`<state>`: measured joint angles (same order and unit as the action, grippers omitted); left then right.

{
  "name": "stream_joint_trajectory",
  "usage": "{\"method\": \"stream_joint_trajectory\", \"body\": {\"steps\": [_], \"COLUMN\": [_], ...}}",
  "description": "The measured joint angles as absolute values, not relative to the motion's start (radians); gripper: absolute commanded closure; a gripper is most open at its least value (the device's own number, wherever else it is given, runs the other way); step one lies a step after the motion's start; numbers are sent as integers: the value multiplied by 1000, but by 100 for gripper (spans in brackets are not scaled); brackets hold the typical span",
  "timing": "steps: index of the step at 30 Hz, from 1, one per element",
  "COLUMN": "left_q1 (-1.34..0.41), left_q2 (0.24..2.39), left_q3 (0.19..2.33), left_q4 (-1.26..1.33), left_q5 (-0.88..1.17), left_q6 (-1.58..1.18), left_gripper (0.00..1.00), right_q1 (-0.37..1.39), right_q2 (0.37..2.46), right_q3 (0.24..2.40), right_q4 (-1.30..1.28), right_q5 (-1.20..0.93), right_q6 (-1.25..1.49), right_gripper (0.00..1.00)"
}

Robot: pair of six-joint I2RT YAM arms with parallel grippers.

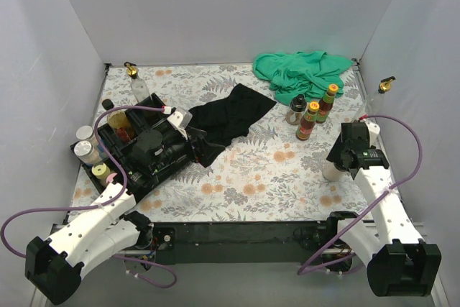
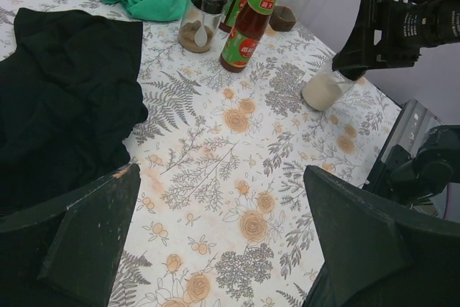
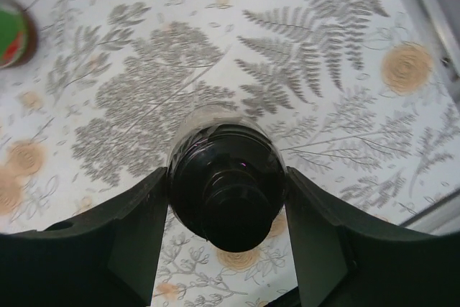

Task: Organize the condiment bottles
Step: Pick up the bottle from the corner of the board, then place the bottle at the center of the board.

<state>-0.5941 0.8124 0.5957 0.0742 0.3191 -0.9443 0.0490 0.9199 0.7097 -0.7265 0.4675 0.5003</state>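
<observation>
My right gripper [image 3: 226, 177] is shut on a small clear jar [image 3: 226, 192] with a black cap and pale contents; both fingers press the sides of the cap. That jar [image 1: 332, 171] stands upright at the table's right side, under the right gripper [image 1: 339, 163]. Two red sauce bottles [image 1: 308, 121] and a clear spoon jar [image 1: 295, 109] stand near the green cloth. My left gripper [image 2: 221, 177] is open with only tablecloth between its fingers; it hovers by the black tray [image 1: 122, 165]. Several bottles and shakers [image 1: 88, 145] sit in and beside the tray.
A green cloth [image 1: 305, 73] lies crumpled at the back right and a black cloth [image 1: 230, 116] is spread mid-table beside the tray. A gold-spouted bottle [image 1: 136, 83] stands at the back left, another [image 1: 384, 85] by the right wall.
</observation>
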Motion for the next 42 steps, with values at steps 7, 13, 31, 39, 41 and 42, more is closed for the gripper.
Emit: {"method": "stream_joint_trajectory", "body": {"steps": [7,13,31,39,41,42], "left_q1": [-594,-594,-594,-594,-598,-602], "left_q2": [790,727,599,724,773,795], "left_q3": [603,701,865,879,879,879], "left_q4": [39,-91,-453,-457,-442,-437], "left_q5": [293,196,45,119,143,147], "left_q6": [-953,-1068,-1213,-1265,-1274,-1277], "left_gripper": [2,2,2,2,2,2], "right_q1": [286,596,1100,1100,1100,1100], "right_q2": [919,948,1173,902,812,768], "right_q3": [709,709,840,853,857,859], "right_q4": [-644,-585,-524,-542,-556,-568], "right_q5": [271,235,446,439,450,460], "right_q6": [386,379,504,501,513,525], "right_gripper": [73,71,1,4,4,4]}}
